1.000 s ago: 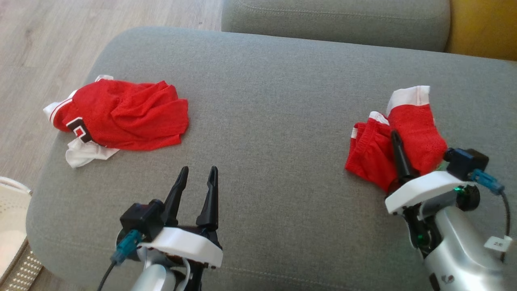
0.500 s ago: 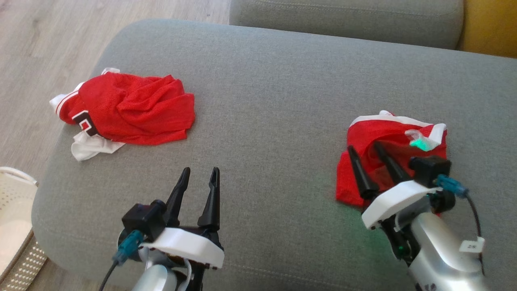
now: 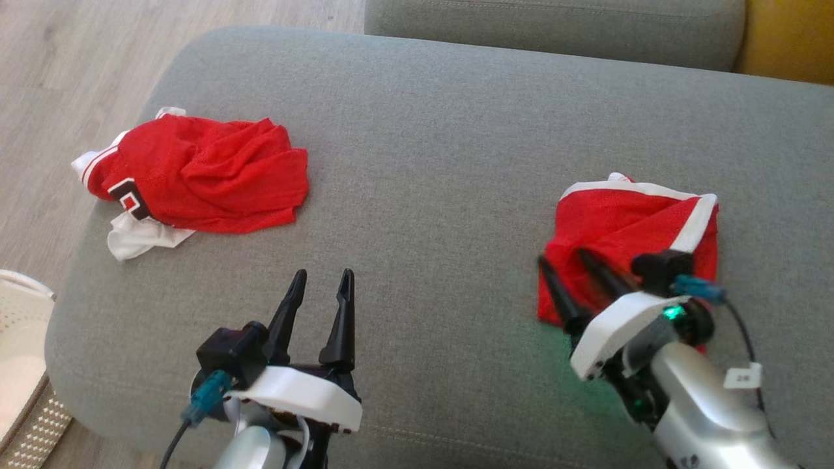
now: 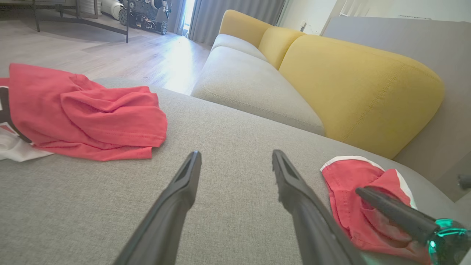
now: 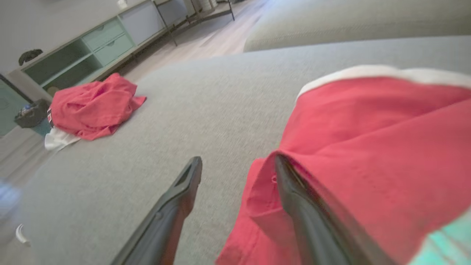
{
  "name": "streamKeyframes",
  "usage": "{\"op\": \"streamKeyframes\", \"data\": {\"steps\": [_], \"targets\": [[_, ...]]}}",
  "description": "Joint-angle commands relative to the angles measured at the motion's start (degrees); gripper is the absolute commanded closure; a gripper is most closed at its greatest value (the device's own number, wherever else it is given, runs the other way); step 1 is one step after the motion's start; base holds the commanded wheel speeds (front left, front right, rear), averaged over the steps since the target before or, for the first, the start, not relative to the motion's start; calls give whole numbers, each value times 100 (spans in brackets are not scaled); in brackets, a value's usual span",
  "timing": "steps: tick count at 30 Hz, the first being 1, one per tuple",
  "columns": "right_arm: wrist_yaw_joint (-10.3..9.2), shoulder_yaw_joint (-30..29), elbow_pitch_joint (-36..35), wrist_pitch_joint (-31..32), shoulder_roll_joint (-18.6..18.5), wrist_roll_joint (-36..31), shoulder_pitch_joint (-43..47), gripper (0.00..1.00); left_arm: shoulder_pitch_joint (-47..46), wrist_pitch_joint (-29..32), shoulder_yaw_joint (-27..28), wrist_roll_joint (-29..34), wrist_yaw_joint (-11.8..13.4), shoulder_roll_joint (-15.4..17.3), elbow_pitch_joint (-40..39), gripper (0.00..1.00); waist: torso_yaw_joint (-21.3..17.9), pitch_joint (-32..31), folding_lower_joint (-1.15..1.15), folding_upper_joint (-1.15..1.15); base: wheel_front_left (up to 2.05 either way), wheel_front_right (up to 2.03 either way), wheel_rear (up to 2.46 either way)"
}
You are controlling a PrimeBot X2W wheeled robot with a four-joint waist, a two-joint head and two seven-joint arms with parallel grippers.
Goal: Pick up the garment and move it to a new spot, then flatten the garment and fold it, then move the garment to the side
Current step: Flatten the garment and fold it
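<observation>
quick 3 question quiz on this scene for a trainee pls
1. True or false: the right gripper is shut on the small red garment.
2. The crumpled red jersey lies on: A) the floor, B) the grey cushion, C) the yellow backrest.
3. Fill in: the left gripper is open and holds ____.

Key: 1 false, its fingers stand apart; 2 B; 3 nothing.
</observation>
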Motion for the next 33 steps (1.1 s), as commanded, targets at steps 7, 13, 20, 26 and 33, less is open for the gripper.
{"op": "streamKeyframes", "data": {"steps": [7, 13, 20, 26, 33], "targets": [[-4, 956, -14, 108, -262, 364, -220, 0, -257, -70, 129, -42, 10, -4, -136, 0, -48, -33, 0, 0, 0, 0, 0], [-4, 1266, -52, -98, -337, 622, -324, 0, -220, -70, 185, -17, -4, -4, -144, 0, -190, -110, 0, 0, 0, 0, 0], [-4, 1379, -606, -416, -514, 970, -307, 0, -180, -70, 290, 35, -26, -4, -193, 0, -464, -294, 0, 0, 0, 0, 0], [-4, 972, -1160, -737, -781, 786, -120, 0, -102, -70, 458, 94, -40, -4, -329, 0, -791, -503, 0, 0, 0, 0, 0], [-4, -591, -1328, -940, -777, -766, 333, 0, -102, -70, 586, 88, -45, -4, -509, 0, -1101, -499, 0, 0, 0, 0, 0]]}}
